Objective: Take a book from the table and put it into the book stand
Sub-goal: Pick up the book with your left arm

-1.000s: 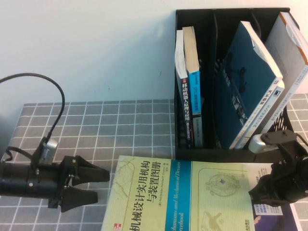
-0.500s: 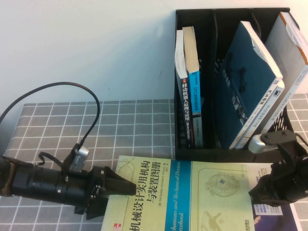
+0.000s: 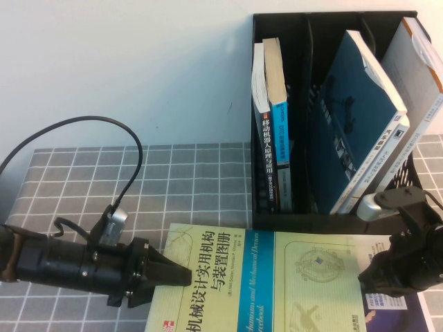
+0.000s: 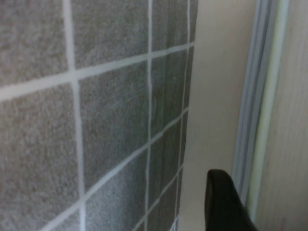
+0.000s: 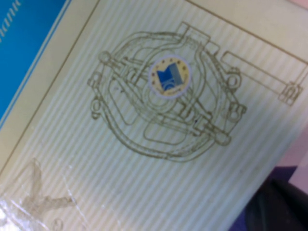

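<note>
From above, the book (image 3: 270, 280) lies flat on the table (image 3: 173, 183) in front of the book stand (image 3: 332, 117), its near part cut off, and only my right wrist camera shows its pale line drawing with a blue badge close up. My left gripper (image 3: 181, 275) sits at the book's left edge, its tip over the cover; my right gripper (image 3: 367, 280) at the book's right edge. I cannot tell how either claw's fingers stand; my left wrist camera shows one dark fingertip (image 4: 222, 202) beside the book's page edge.
</note>
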Controlling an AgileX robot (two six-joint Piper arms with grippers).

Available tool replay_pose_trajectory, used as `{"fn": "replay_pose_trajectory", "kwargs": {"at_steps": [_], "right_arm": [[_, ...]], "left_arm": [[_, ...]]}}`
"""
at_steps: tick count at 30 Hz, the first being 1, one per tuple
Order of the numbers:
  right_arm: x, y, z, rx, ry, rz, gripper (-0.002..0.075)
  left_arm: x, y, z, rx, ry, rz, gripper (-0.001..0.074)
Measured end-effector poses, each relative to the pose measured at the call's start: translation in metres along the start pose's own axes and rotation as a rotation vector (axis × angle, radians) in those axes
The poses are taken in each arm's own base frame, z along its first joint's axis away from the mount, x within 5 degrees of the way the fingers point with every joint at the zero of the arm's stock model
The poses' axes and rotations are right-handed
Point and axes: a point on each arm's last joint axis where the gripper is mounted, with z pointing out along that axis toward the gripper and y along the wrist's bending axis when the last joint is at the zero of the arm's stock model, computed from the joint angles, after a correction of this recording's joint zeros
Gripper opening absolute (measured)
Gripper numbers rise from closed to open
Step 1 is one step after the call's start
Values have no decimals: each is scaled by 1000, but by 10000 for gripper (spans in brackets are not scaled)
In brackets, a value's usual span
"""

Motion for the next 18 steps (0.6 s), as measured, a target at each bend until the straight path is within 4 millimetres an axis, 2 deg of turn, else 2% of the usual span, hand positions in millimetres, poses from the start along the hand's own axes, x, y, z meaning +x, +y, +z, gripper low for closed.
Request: {"fn": "replay_pose_trajectory", "kwargs": {"at_steps": [4, 6, 11, 13, 18], "right_arm": [[-2, 3, -8, 9, -29, -24, -3], [-5, 7, -20, 19, -76, -46, -3], [-10, 26, -64, 50, -220, -141, -3], [-9, 32, -79, 74, -260, -183, -3], [-2, 41, -113, 156, -339, -226, -3]], "left_arm": [[0, -8, -4, -14, -17, -4, 296], [-1, -20, -11, -27, -45, 23, 285], [4, -69, -32, 9, -137, 118, 206], [9, -89, -41, 16, -179, 161, 200], [23, -125, -59, 12, -250, 235, 195]]}}
